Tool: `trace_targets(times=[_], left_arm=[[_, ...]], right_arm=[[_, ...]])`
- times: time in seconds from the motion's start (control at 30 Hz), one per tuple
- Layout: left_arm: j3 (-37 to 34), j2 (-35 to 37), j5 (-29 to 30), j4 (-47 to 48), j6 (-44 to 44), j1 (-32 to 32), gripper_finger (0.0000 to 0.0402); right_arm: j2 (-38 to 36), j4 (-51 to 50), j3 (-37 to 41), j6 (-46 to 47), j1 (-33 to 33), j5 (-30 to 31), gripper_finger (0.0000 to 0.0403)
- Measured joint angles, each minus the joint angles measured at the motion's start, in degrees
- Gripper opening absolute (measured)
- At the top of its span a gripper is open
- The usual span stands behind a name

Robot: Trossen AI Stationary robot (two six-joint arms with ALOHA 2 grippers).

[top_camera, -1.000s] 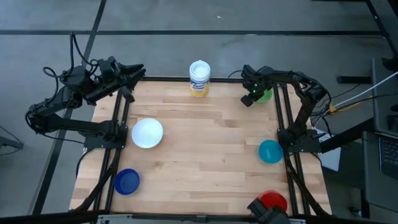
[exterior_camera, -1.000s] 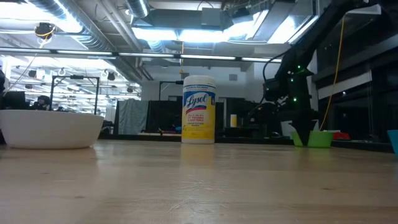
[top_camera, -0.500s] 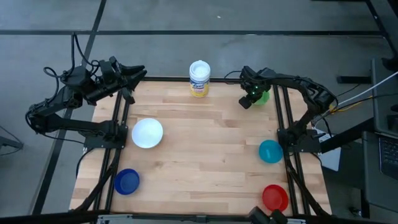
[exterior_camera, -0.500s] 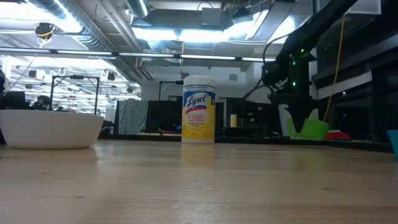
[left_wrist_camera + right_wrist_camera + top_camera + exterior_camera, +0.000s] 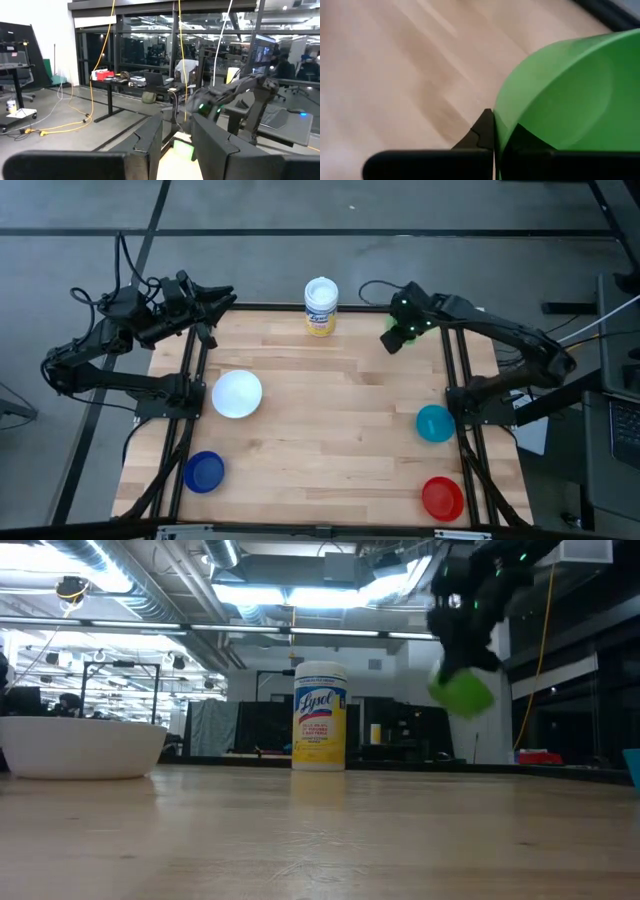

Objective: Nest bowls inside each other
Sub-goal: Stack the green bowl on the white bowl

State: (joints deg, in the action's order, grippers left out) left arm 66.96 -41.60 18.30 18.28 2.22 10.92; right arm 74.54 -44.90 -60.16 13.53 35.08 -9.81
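Ok, white bowl [image 5: 237,394], blue bowl [image 5: 204,472] empty, green bowl [image 5: 463,694] airborne far right, rim clenched in right gripper [image 5: 398,337], left gripper [image 5: 216,300] parted, holding nothing.

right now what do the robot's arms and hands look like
Two dark, near-black jointed arms with loose black cables. The right hand shows small green lights near its wrist; its fingers are thin, flat and black. The left hand has two blocky dark fingers.
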Motion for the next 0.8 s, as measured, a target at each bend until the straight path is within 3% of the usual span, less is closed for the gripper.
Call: trace_targets(times=[0.23,0.4,0.63,0.8], left_arm=[[0.00,0.54,0.00,0.12,0.00,0.00,0.0100],[0.00,2.10,0.15,2.22,-0.21,0.02,0.0100],[0.02,5.27,-0.14,3.45,-0.14,0.01,0.0100],[0.07,6.86,-0.37,4.88,-0.42,0.01,0.0100]], right_arm=[[-9.33,17.34,-0.07,11.30,-4.99,-9.60,0.0001],[-13.54,35.59,-0.15,18.27,-9.80,-15.30,0.0001],[-14.63,67.80,-0.17,24.66,-16.55,-23.48,0.0001],[-14.66,79.46,-0.17,24.40,-20.73,-24.60,0.0001]])
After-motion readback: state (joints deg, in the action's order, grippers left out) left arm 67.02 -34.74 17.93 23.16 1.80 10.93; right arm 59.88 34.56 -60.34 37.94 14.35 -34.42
